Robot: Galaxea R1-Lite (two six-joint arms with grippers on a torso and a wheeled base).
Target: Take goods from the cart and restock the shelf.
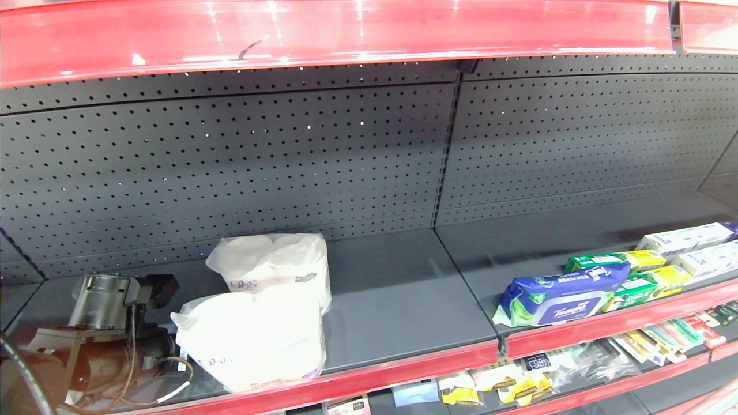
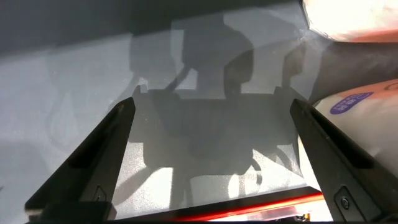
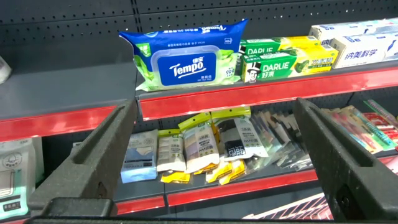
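Matte grey metal shelf point(image 1: 398, 305) holds two soft, bulging white packs point(image 1: 253, 340).

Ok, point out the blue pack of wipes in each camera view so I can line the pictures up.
Head view: the blue pack of wipes lies at the lower right, at the front of the shelf.
Left wrist view: not in it.
Right wrist view: the pack sits above the hanging packets.
Shared landmark: the green boxes beside it, in head and right wrist views.
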